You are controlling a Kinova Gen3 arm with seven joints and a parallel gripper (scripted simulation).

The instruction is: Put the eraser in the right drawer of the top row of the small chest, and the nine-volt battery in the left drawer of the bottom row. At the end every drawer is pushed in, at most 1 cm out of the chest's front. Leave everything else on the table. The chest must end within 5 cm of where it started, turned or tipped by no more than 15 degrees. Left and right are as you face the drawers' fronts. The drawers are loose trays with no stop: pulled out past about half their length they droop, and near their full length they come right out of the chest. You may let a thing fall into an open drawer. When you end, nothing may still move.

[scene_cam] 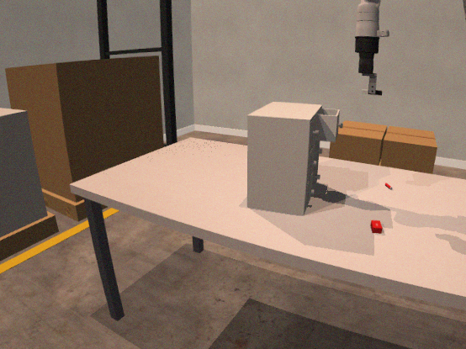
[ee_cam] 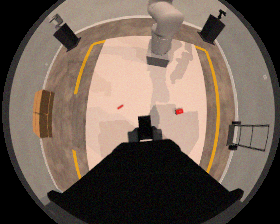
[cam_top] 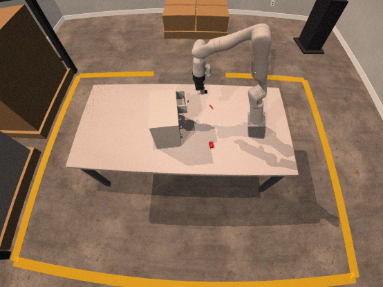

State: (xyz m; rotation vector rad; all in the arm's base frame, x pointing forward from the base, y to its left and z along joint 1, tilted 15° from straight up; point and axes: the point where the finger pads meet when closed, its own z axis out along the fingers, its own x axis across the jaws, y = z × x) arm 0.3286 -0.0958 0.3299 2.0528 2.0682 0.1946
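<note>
My gripper (cam_top: 204, 91) (scene_cam: 373, 91) (ee_cam: 145, 132) is shut on a small black block (scene_cam: 378, 92) (ee_cam: 144, 122) with a light end, most likely the eraser, high above the table on the drawers' side of the chest. The grey chest (cam_top: 163, 113) (scene_cam: 278, 161) stands upright. Its top-row right drawer (cam_top: 182, 109) (scene_cam: 330, 126) is pulled partly out; its inside is mostly hidden. The other fronts look pushed in. A red block (cam_top: 211, 144) (scene_cam: 376, 227) (ee_cam: 179, 111) lies on the table; I cannot tell whether it is the nine-volt battery.
A small red stick (cam_top: 211, 106) (scene_cam: 388, 186) (ee_cam: 120, 106) lies on the table (cam_top: 114, 128) (scene_cam: 185, 186) in front of the drawers. The arm's base (cam_top: 256, 125) (ee_cam: 158, 57) stands beyond it, facing the chest. Brown boxes (cam_top: 195, 16) (scene_cam: 383, 145) stand behind the table.
</note>
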